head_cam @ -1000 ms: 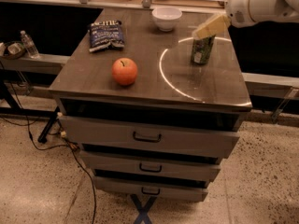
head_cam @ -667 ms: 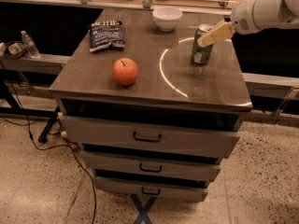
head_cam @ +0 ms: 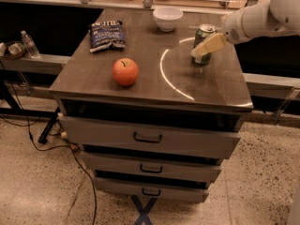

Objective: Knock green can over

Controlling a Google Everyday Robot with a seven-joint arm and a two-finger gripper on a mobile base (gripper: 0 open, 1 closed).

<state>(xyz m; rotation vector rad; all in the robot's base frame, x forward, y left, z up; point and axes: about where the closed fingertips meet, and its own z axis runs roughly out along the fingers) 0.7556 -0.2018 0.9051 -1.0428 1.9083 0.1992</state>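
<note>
The green can (head_cam: 204,31) stands upright on the right rear part of the wooden table top (head_cam: 150,86). It has mottled green sides and a silver top rim. My gripper (head_cam: 200,49) reaches in from the right on a white arm (head_cam: 262,18). Its cream tip lies across the front of the can at mid height and hides part of the can's side. It appears to touch the can.
A red apple (head_cam: 125,71) sits left of centre. A dark blue snack bag (head_cam: 107,34) lies at the back left and a white bowl (head_cam: 168,18) at the back centre. The table's right edge is close to the can. Drawers (head_cam: 147,137) are below.
My gripper has come down from the can's top to its mid height. The can still stands upright in the same spot.
</note>
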